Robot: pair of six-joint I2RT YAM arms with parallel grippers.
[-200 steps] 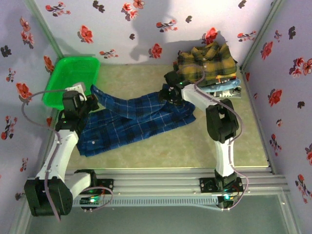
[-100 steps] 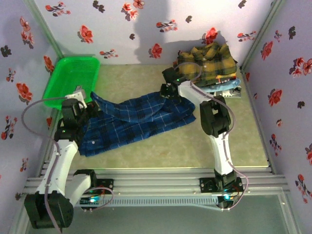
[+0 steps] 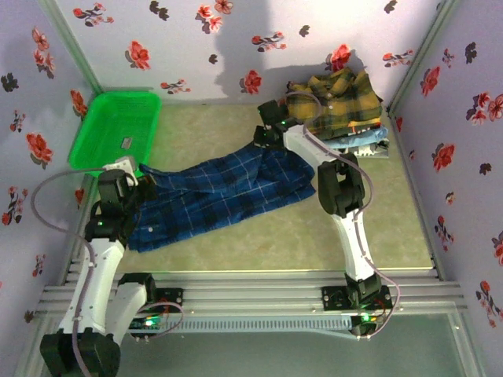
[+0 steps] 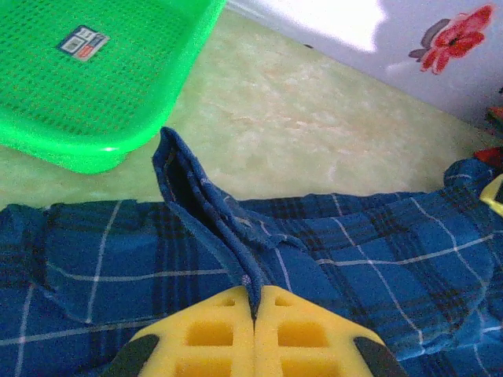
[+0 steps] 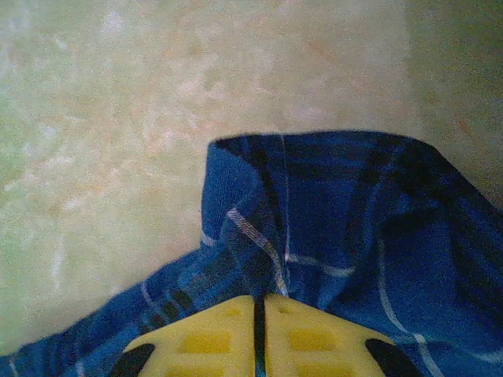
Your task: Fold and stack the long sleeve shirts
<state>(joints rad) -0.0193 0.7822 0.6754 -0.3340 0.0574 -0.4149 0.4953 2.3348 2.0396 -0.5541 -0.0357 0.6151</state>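
A dark blue plaid shirt (image 3: 220, 196) with thin white lines lies spread across the table middle. My left gripper (image 3: 130, 174) is shut on its left edge, where a raised fold of blue cloth (image 4: 206, 212) runs into the yellow pads (image 4: 212, 334). At the far end, my right gripper (image 3: 267, 143) is shut on the shirt's upper right part (image 5: 314, 220), lifted a little off the table. The mustard-yellow plaid shirt (image 3: 339, 102) lies folded on top of a stack at the back right, with light blue shirts (image 3: 369, 141) under it.
A green plastic basket (image 3: 116, 126) stands at the back left, close beside the left gripper, its rim (image 4: 102, 153) just past the cloth. Flowered walls close in the table on three sides. Bare tabletop (image 3: 314, 236) lies in front of the shirt.
Both grippers have pulled the blue plaid shirt out. The left one moved nearer, the right one farther back, and the cloth lies flatter and more stretched.
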